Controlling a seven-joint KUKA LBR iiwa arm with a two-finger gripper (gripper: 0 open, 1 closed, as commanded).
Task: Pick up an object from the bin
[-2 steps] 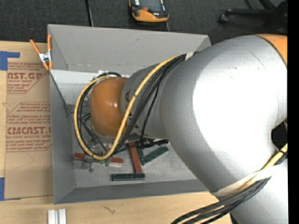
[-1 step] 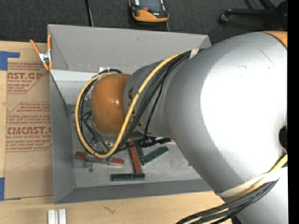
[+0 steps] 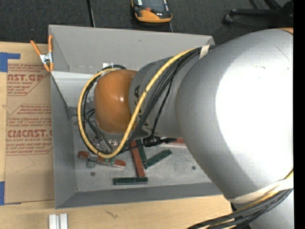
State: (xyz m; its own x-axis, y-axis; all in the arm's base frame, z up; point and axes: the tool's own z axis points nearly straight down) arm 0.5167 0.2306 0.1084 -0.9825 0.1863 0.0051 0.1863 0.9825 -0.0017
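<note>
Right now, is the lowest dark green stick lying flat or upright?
Flat: the dark green stick lies lengthwise on the bin floor.

Contents by count:

- Bin [image 3: 64,175]: one, grey metal.
- Flat sticks on the bin floor: four fully countable.
- Dark green: two. The first green stick [image 3: 129,180] lies nearest the lower wall. The second green stick [image 3: 158,158] lies tilted above it, to the right.
- Red-brown: two. The first red stick [image 3: 138,163] lies between the green pair. The second red stick [image 3: 106,160] lies to the left.
- Red strip [image 3: 177,140]: one, partly covered; its kind cannot be told.
- Arm [image 3: 228,113]: one.
- Orange cover [image 3: 112,104] on the arm: one.
- Yellow cable [image 3: 143,99]: one, run beside several black cables, number not countable.
</note>
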